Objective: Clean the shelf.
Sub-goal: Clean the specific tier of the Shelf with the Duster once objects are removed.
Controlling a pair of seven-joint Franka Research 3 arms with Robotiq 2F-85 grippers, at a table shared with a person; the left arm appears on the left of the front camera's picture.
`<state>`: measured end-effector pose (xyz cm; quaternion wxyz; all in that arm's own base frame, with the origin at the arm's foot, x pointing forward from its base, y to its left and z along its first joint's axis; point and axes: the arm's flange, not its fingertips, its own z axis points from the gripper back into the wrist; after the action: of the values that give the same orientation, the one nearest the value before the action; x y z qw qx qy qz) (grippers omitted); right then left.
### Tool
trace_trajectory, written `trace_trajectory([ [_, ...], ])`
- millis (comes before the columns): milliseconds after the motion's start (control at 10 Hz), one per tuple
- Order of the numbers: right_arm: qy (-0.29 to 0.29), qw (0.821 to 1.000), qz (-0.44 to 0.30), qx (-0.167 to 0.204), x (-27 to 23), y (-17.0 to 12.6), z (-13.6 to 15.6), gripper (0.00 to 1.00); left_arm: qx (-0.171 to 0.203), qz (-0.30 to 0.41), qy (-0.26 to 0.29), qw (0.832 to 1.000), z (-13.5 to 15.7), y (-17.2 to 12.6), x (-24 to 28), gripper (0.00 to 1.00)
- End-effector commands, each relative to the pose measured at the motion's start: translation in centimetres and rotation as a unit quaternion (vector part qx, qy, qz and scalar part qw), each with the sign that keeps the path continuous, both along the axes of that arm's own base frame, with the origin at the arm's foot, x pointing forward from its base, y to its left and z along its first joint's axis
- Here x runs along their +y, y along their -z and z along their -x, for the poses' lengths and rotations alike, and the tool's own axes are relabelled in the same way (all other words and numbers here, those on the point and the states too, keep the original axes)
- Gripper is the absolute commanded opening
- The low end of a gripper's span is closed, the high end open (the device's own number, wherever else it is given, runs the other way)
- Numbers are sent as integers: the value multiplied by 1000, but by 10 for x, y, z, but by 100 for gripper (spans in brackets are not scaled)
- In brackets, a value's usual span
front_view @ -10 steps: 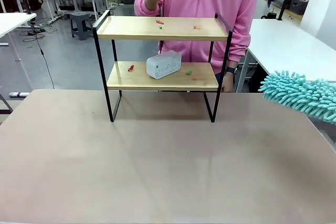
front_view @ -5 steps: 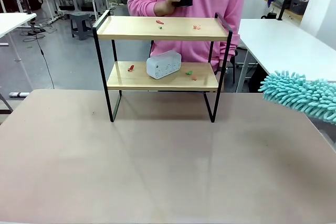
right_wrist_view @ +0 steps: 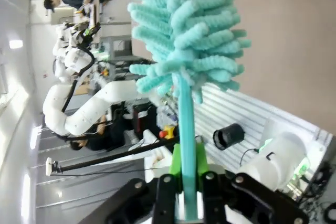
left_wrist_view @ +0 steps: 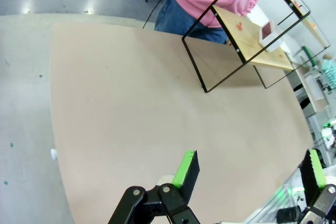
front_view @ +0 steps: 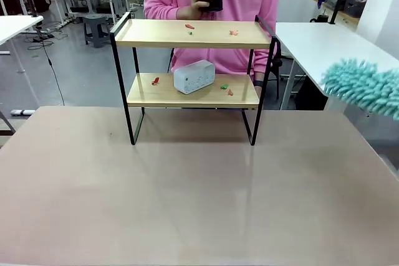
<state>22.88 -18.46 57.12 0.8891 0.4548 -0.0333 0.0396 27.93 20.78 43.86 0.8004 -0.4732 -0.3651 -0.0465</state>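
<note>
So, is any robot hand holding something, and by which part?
The right hand grips the teal duster by its thin handle, below the fluffy head; the left hand is open, empty.

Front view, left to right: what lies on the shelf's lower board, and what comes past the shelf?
On the shelf: red scrap → white box → green scrap; past it, the duster.

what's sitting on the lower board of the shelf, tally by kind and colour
white box: 1
red scrap: 1
green scrap: 1
orange scrap: 1
total on the lower board: 4
</note>
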Motion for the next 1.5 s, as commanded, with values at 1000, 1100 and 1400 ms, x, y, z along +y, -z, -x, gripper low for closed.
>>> trace_trajectory([
  [1000, 80, 972, 110, -194, 191, -121, -37, 12, -16, 2, 1, 1000, -2, -1, -1, 100],
  [1100, 80, 972, 110, -194, 191, -121, -37, 12, -16, 2, 1, 1000, -2, -1, -1, 100],
  [1400, 90, 959, 168, -208, 232, -114, -57, 12, -16, 2, 1, 1000, -2, -1, -1, 100],
])
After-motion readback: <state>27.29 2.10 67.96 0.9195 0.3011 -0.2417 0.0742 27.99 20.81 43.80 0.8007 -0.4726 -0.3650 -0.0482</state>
